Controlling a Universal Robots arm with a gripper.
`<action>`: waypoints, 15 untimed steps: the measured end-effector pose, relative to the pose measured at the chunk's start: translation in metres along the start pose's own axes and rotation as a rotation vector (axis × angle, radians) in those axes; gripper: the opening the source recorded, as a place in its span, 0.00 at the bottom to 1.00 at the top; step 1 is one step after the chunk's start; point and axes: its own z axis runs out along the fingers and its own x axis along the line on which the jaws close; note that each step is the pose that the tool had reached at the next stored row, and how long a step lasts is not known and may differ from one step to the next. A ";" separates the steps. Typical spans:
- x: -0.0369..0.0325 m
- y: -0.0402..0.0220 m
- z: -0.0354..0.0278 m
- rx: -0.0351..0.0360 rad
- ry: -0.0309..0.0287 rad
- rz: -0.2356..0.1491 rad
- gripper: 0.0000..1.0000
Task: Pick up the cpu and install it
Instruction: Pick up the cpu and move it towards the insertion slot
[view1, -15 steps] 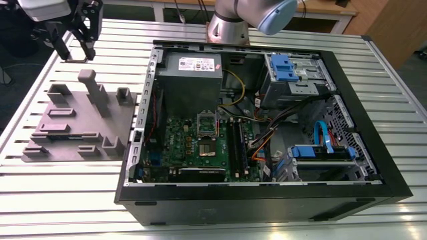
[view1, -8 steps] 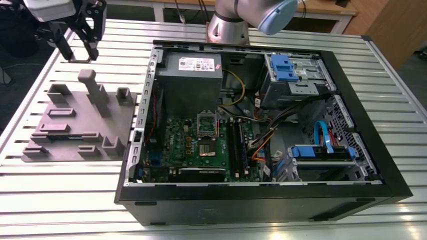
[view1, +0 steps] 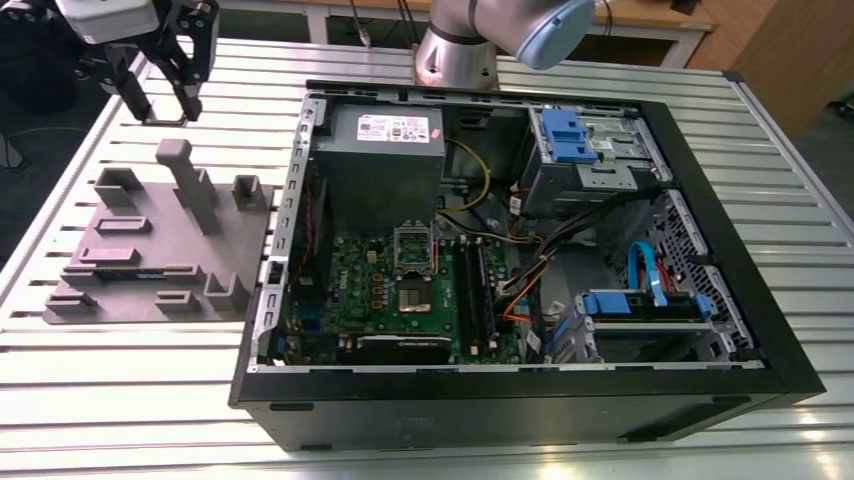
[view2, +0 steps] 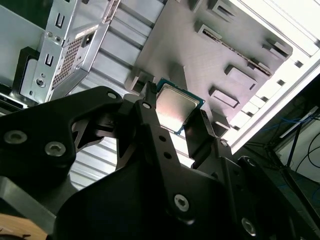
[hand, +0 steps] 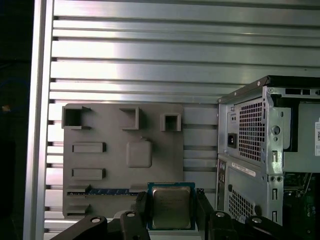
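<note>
The cpu (hand: 171, 206), a small square chip with a shiny silver top and a thin dark rim, sits between my black fingers (hand: 142, 204) in both wrist views, also seen as the cpu (view2: 174, 106). My gripper (view1: 163, 112) is shut on it and hangs in the air at the exterior view's far left, above the back end of the grey plastic fixture (view1: 160, 250). The motherboard socket (view1: 411, 296) lies inside the open computer case (view1: 747, 250), well off to the exterior view's right of my gripper.
The grey fixture (hand: 120, 155) has several raised blocks and pockets, with a blue-green strip (hand: 112, 191) lying in one slot. The case's perforated rear panel (hand: 250, 140) stands close beside the fixture. Cables, drive bays and a power supply (view1: 380, 130) crowd the case. The slatted metal table (view1: 134, 400) lies all around.
</note>
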 end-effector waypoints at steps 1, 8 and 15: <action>-0.0004 0.0000 0.0000 0.0000 0.0000 0.000 0.47; -0.0035 -0.0001 0.0000 0.0001 0.0001 0.000 0.47; -0.0106 -0.0001 0.0002 0.0000 0.0000 0.000 0.47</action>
